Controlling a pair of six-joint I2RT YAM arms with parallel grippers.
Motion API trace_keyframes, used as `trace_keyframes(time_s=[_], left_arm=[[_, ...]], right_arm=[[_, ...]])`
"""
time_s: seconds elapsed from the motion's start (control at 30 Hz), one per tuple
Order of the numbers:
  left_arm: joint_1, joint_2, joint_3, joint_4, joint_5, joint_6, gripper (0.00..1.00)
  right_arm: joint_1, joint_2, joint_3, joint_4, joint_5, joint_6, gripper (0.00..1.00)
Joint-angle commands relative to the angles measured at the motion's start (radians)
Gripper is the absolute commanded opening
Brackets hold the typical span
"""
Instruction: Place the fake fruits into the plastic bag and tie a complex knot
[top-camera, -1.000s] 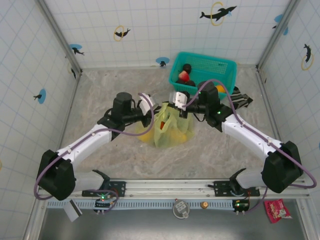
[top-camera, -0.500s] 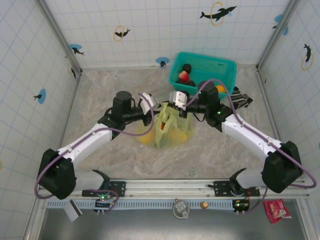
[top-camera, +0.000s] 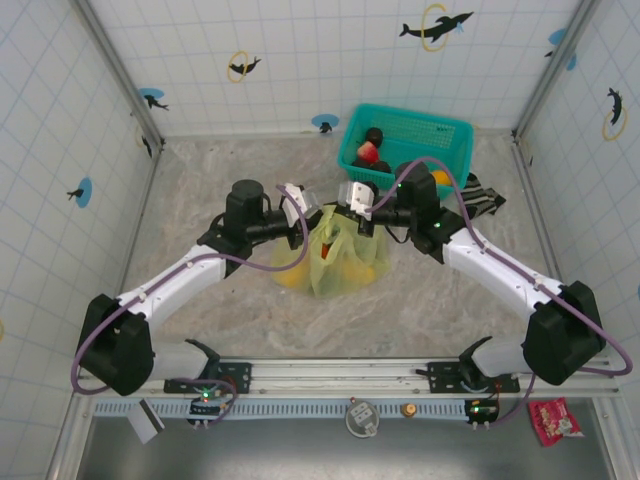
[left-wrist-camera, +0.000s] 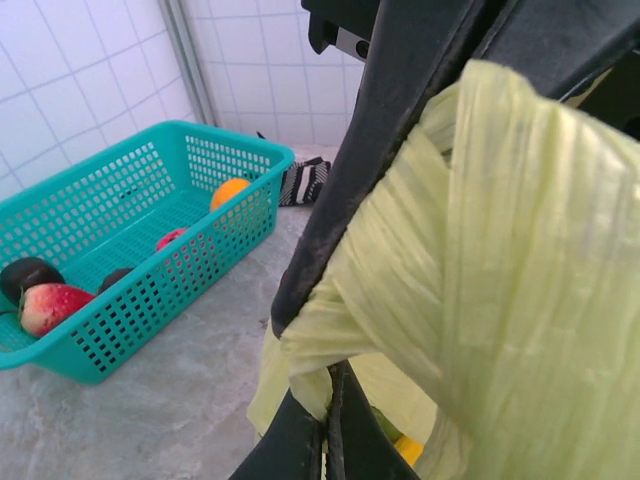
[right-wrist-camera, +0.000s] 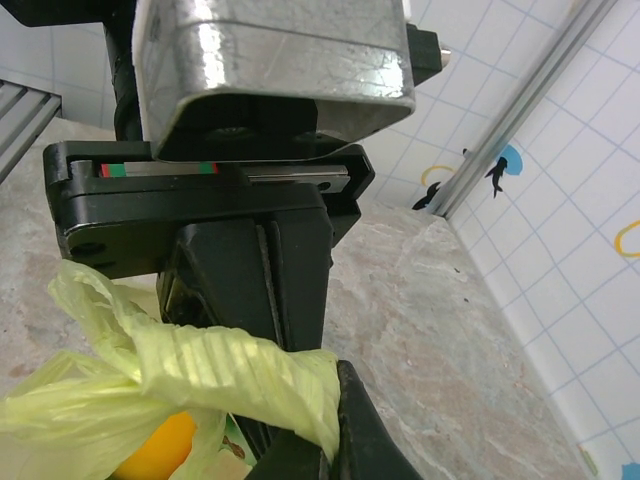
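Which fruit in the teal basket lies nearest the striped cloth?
The orange fruit, in the corner beside the striped cloth; the red fruits and dark fruits lie farther away.

Twisted yellow-green strap of the plastic bag (right-wrist-camera: 200, 365) crosses the frame's lower left, pinched at bottom centre by the right gripper (right-wrist-camera: 335, 440). The left gripper (right-wrist-camera: 262, 300) looms above, jaws together, and an orange fruit (right-wrist-camera: 155, 450) shows through the film.
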Motion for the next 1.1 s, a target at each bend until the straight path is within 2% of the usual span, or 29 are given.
trace_keyframes(time_s=[0.0,0.13,0.2,0.3,0.37,0.5,0.6,0.67,0.73,0.8,0.9,1.0,1.07], left_arm=[[0.003,0.007,0.025,0.023,0.047,0.005,0.0],[0.002,-0.001,0.013,0.016,0.035,0.002,0.0],[0.002,-0.008,-0.001,0.029,0.018,-0.023,0.0],[0.002,-0.024,-0.027,0.061,-0.017,-0.077,0.0],[0.003,-0.039,-0.052,0.092,-0.037,-0.117,0.0],[0.002,-0.067,-0.101,0.149,-0.101,-0.186,0.0],[0.001,-0.07,-0.114,0.157,-0.112,-0.208,0.0],[0.001,-0.071,-0.12,0.158,-0.111,-0.217,0.0],[0.0,-0.075,-0.124,0.159,-0.116,-0.216,0.0],[-0.001,-0.081,-0.13,0.159,-0.119,-0.214,0.0],[-0.001,-0.084,-0.132,0.158,-0.12,-0.213,0.0],[-0.005,-0.085,-0.134,0.159,-0.12,-0.21,0.0],[-0.004,-0.085,-0.134,0.159,-0.12,-0.209,0.0]], right_arm=[[0.008,0.008,-0.022,0.042,-0.009,0.017,0.0],[0.008,-0.011,-0.026,0.03,0.031,0.03,0.07],[0.008,-0.039,-0.045,0.031,0.057,0.043,0.16],[0.016,-0.105,-0.106,0.068,0.135,0.085,0.37],[0.032,-0.159,-0.165,0.1,0.197,0.107,0.45],[0.099,-0.267,-0.256,0.112,0.358,0.157,0.46],[0.165,-0.35,-0.329,0.178,0.459,0.293,0.38],[0.203,-0.392,-0.387,0.232,0.45,0.384,0.33],[0.249,-0.42,-0.421,0.273,0.482,0.493,0.3],[0.284,-0.428,-0.435,0.305,0.569,0.649,0.3],[0.295,-0.412,-0.414,0.294,0.625,0.865,0.4],[0.298,-0.384,-0.41,0.342,0.593,0.941,0.57],[0.299,-0.361,-0.406,0.372,0.588,0.963,0.58]])
